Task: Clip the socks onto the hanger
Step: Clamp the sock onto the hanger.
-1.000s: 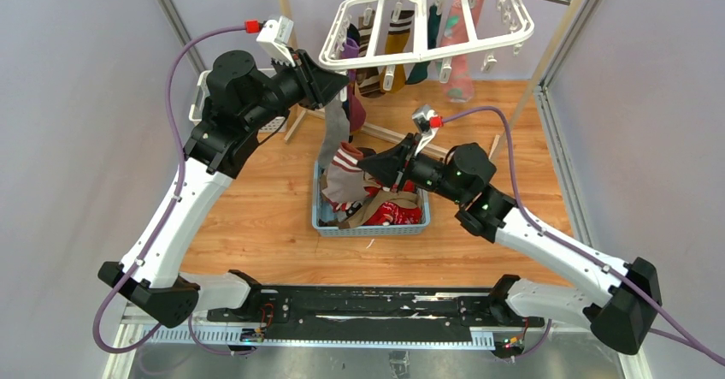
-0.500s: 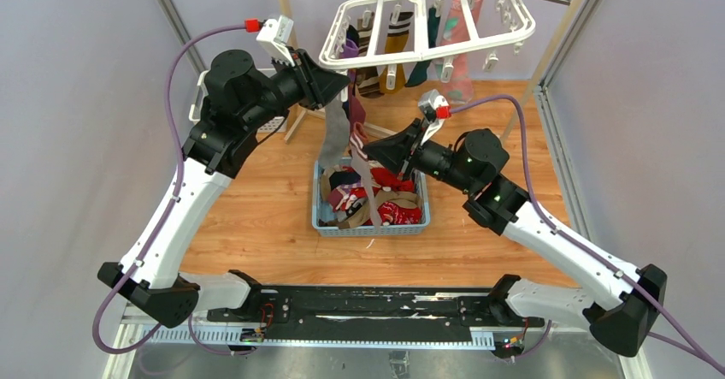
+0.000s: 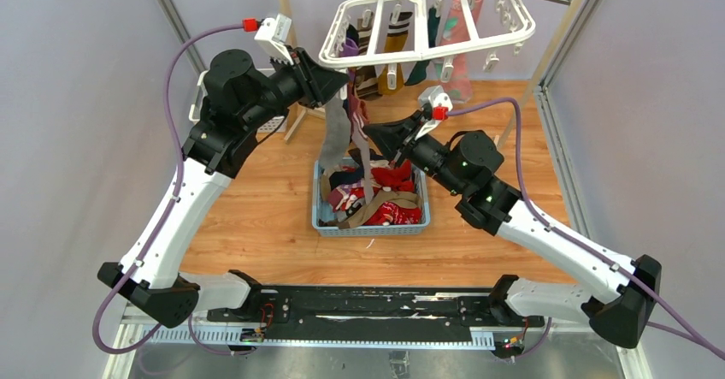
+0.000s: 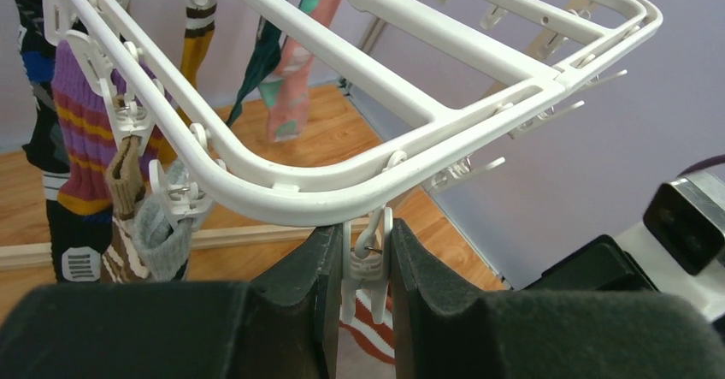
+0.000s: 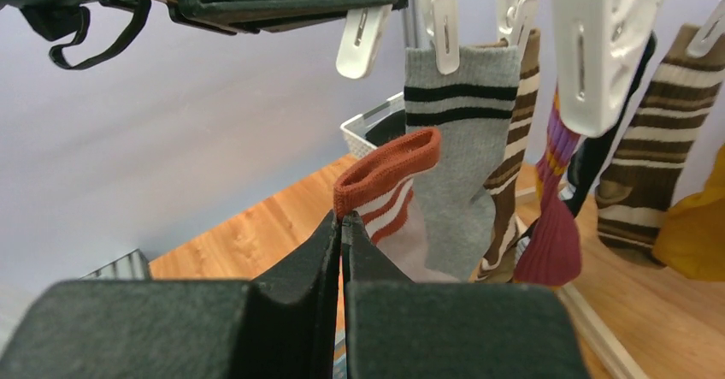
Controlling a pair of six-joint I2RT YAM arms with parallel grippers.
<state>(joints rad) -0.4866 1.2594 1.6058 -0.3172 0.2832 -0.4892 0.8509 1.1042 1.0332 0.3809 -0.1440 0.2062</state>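
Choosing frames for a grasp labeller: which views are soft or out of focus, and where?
Top external: evenly lit, sharp throughout. Left wrist: black foreground fingers soft, white plastic hanger frame crisp. Right wrist: fingers and the big near white clip blurred; red-cuffed striped sock in focus.
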